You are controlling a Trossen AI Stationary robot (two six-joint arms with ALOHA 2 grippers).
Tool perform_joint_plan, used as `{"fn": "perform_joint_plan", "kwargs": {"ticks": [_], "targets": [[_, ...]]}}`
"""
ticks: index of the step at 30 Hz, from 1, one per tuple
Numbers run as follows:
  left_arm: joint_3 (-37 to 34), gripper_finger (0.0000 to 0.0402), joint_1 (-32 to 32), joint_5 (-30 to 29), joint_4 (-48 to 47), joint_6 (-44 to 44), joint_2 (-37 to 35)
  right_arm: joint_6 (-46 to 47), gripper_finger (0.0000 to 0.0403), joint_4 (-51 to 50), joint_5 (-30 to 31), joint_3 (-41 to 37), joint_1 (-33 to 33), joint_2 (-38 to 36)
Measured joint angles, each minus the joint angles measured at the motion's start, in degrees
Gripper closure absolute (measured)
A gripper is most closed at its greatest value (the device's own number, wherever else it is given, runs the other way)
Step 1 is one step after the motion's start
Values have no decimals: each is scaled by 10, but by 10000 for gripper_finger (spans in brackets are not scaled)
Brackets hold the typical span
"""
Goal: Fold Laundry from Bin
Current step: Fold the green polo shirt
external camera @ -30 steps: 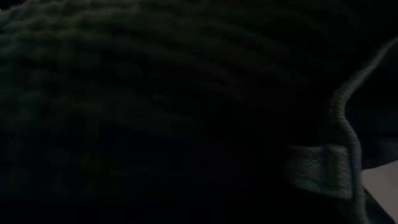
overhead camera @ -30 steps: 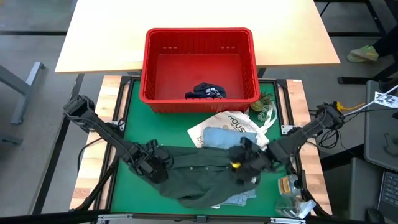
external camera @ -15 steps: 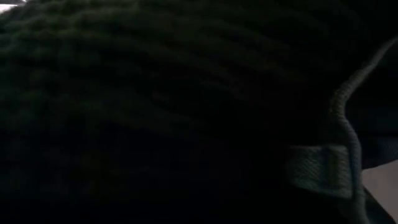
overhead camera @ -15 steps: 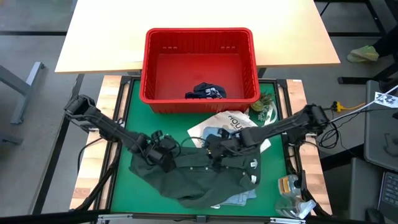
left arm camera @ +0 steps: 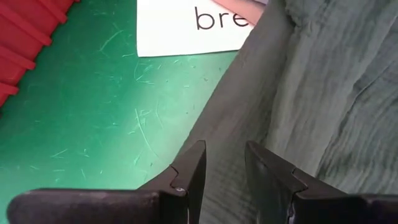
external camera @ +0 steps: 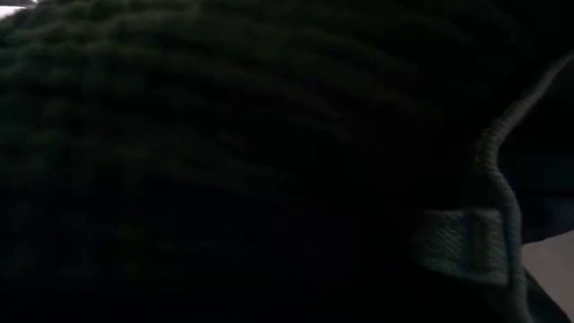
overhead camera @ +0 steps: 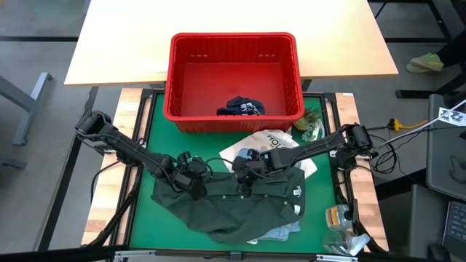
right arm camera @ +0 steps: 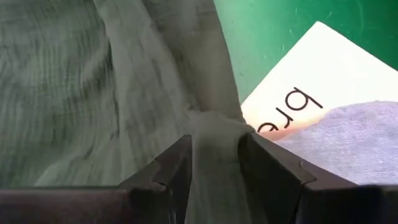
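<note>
I am working the dark olive-green garment (overhead camera: 233,204), which is lying rumpled across the near half of the green mat (overhead camera: 156,116) on the bench, with a light blue shirt (overhead camera: 280,231) peeking out under its near right edge. The left gripper (overhead camera: 195,183) is sitting on the garment's far left edge, its jaws part open over the cloth, as the left wrist view is showing. A little right of it, the right gripper (overhead camera: 244,175) is reaching in over the far edge, its jaws still part open around a bunched fold of the same fabric (right arm camera: 214,140). Just beyond that fold the white tote bag (overhead camera: 273,144) is lying flat, touching the garment. To do this step well, I am thinking both grips should be on matching points of one edge, so I should be lifting evenly and drawing the two apart to flatten the cloth without dragging the tote along. Farther back, the red bin (overhead camera: 233,76) is standing at the far edge of the mat, with the navy shorts (overhead camera: 242,108) lying inside against its near wall.
</note>
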Motion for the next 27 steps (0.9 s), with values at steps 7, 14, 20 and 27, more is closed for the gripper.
{"fn": "perform_joint_plan", "kwargs": {"ticks": [7, 14, 20, 27], "targets": [[0, 296, 0, -1, 0, 0, 0, -4, 305, 4, -11, 0, 1, 7], [0, 296, 0, -1, 0, 0, 0, 2, 386, 5, -61, 0, 2, 7], [0, 296, 0, -1, 0, -1, 0, 6, 395, 12, -89, 0, 28, 5], [0, 296, 0, -2, 0, -1, 0, 59, 396, 19, -163, 0, 89, 4]]}}
